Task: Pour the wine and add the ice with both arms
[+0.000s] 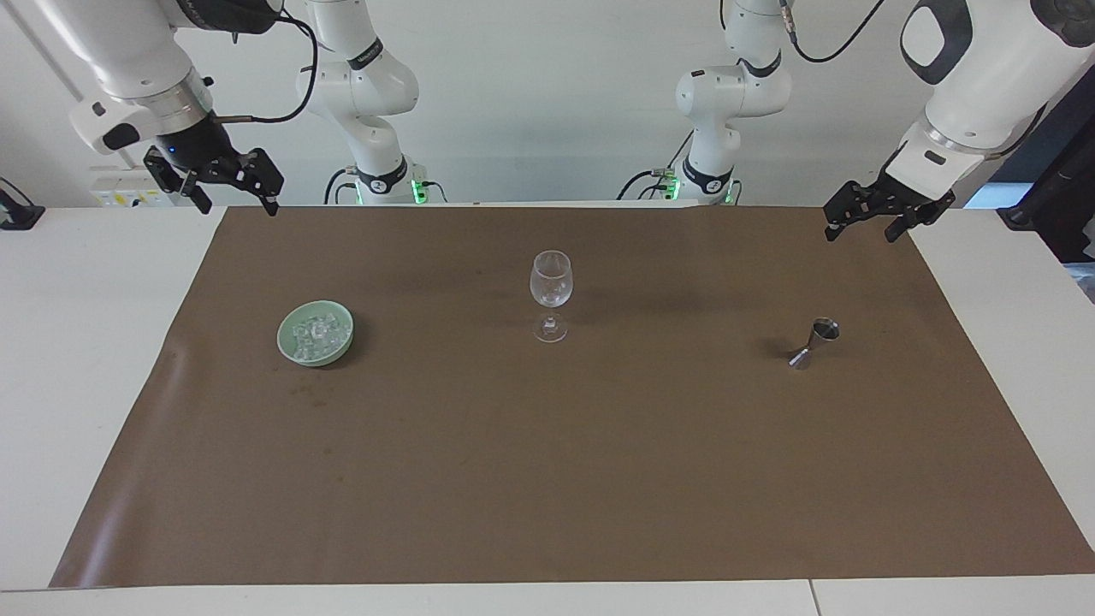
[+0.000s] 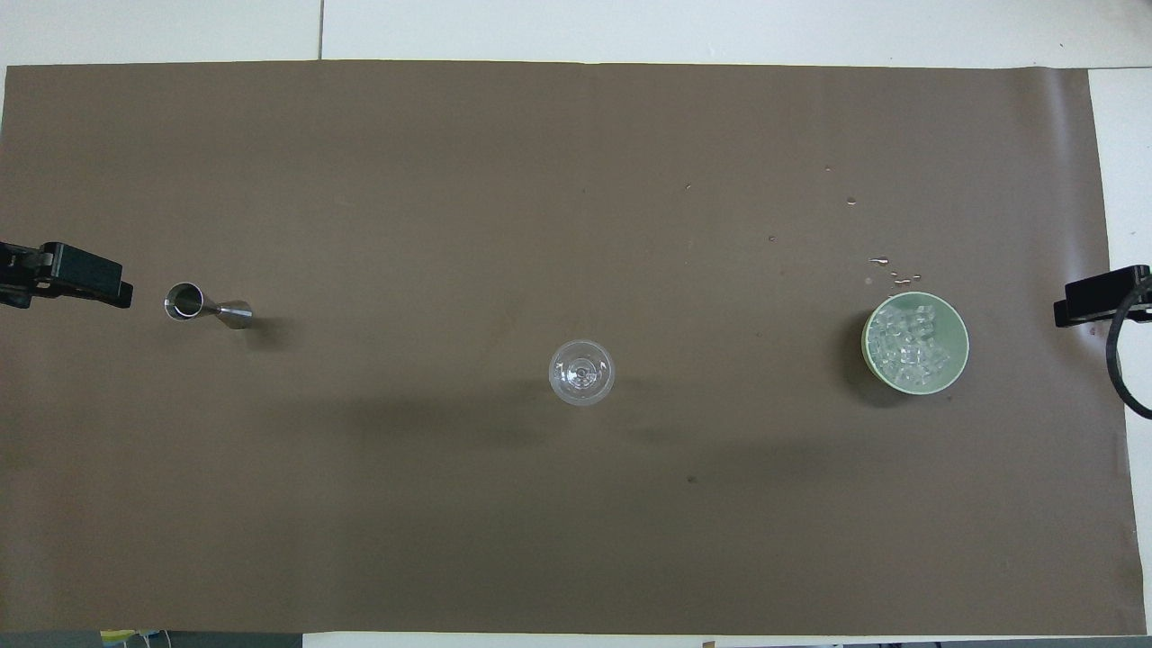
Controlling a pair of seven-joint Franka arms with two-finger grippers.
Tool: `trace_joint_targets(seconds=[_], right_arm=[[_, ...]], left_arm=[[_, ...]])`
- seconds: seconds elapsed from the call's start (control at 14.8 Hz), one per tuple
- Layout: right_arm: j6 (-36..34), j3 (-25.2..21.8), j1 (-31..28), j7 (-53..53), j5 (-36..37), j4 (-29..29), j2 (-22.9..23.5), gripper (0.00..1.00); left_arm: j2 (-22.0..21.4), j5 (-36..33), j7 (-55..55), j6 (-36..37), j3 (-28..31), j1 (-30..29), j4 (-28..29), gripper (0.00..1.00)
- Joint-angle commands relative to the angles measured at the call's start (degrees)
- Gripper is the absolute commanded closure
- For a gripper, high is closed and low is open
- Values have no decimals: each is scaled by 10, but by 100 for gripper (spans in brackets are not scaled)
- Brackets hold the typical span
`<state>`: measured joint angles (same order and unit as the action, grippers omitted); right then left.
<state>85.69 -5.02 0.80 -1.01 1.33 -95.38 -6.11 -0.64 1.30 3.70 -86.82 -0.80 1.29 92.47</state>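
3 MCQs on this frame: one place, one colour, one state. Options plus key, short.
1. The wine glass stands:
A. between the bowl and the jigger
B. inside the bowl
C. off the brown mat

2. The bowl holding the ice is:
A. red
B. pale green
C. black

3. The wine glass is:
A. tipped over
B. held by a gripper
C. upright, untouched

Key: 1 A, it stands mid-mat with one at each end. 2 B, its rim is pale green. 3 C, the left gripper and right gripper hang open, away from it.

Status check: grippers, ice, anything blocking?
Left gripper and right gripper open, raised at opposite mat ends. Ice in green bowl. Wine glass empty, nothing blocking.
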Motion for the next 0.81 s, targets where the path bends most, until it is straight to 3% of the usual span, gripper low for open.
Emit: trace_joint_targets(seconds=[0.0, 0.74], right_arm=[[3, 3, -6, -3, -8, -9, -6, 0], [3, 3, -6, -3, -8, -9, -6, 0]], left_arm=[[-8, -3, -7, 6, 1, 21, 4, 0], [-4, 2, -21, 15, 7, 9, -4, 0]])
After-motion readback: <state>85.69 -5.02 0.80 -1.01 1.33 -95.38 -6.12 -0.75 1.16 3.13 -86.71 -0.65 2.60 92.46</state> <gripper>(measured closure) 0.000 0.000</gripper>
